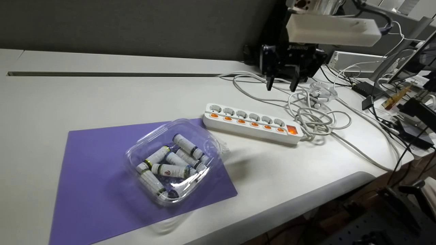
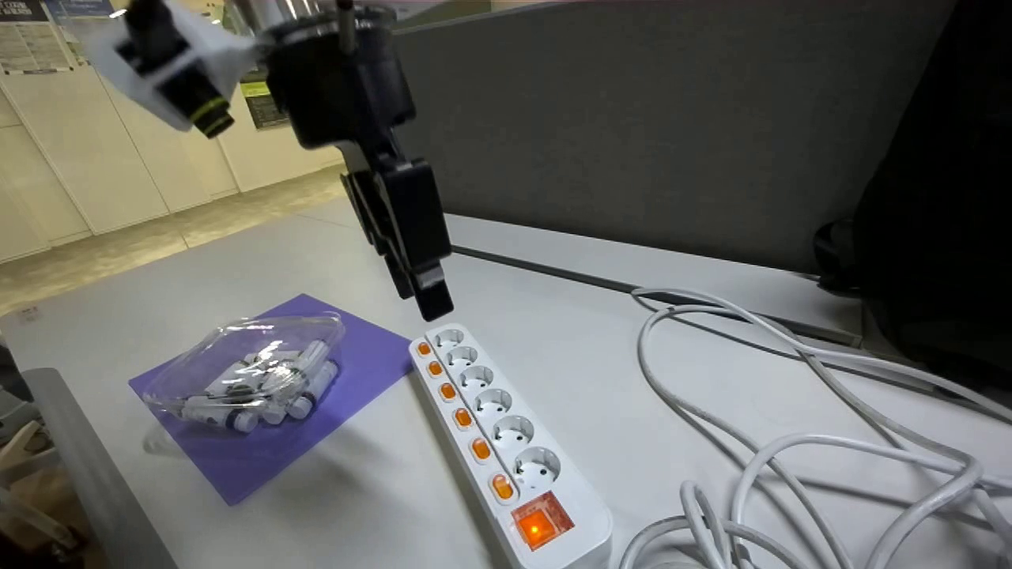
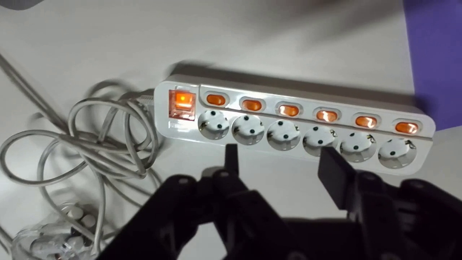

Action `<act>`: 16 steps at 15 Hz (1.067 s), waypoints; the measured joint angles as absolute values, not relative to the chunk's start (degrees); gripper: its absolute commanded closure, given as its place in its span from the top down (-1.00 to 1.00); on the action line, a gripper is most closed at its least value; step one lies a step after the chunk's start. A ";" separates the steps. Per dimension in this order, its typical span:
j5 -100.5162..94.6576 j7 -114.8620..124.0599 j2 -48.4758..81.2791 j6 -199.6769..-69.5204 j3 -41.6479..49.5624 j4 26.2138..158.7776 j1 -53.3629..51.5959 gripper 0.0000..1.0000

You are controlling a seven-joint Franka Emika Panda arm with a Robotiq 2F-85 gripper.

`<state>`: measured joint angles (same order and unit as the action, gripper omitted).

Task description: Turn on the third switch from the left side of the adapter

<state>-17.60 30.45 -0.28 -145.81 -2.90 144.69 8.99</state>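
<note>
Hand [image 1: 281, 87], fingers [image 3: 332, 177] well apart, grasping nothing, hangs above desk [image 1: 136, 98]; adapter [image 1: 248, 127] lies below hand's level, face-up, presumably baring switches [image 3: 288, 110] for pressing.

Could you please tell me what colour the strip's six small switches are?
The small switches are all orange, showing best in the wrist view.

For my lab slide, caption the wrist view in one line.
Open claw near a white six-socket power strip, its end switch glowing orange.
</note>
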 measured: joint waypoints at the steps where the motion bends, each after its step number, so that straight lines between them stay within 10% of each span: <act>1: -15.76 29.43 1.36 -147.40 -2.23 144.63 8.46 -0.50; 5: -5.81 21.46 7.10 -152.62 -0.74 143.84 6.60 -0.98; 16: 5.60 7.96 10.68 -155.51 -0.33 141.78 4.89 -1.00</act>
<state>5.60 7.96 10.68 -155.51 -0.33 141.78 4.89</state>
